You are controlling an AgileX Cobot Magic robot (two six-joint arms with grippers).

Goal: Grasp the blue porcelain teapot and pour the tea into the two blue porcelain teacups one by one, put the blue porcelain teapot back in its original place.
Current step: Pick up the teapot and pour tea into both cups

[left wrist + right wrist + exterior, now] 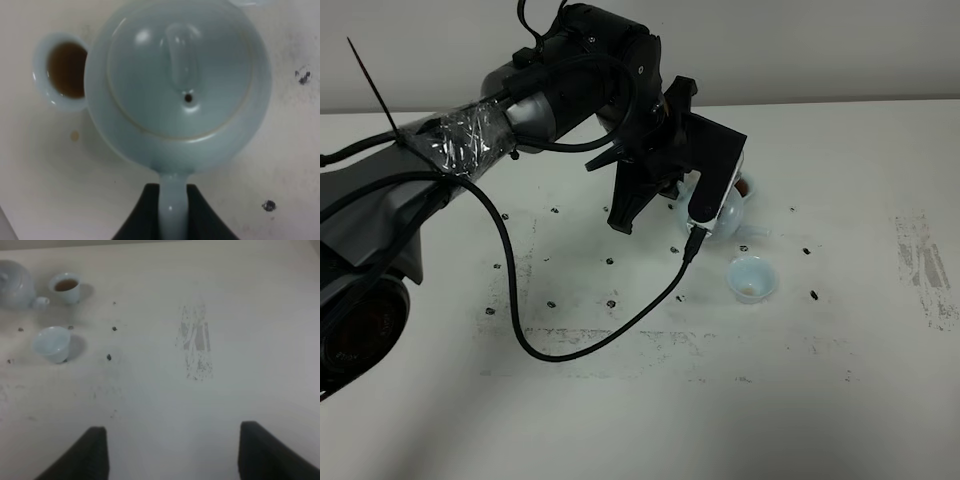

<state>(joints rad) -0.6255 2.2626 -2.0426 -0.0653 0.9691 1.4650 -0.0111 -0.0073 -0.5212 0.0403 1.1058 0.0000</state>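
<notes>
Teapot (180, 85), handle clamped in left gripper (172, 202), is just beside the filled cup (62, 70); first pour looks done, so next move calls for carrying the spout over the other cup (752, 277).

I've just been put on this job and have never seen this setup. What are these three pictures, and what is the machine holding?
It is a robot with two arms, each ending in a two-fingered gripper. One picture looks down from a high camera; the other two come from cameras on the left and right wrists. On the white table stand two small blue cups: the far teacup holds brown tea, and the near teacup looks almost empty. The left gripper is shut on the handle of the blue teapot. The right gripper is open and holds nothing.
</notes>
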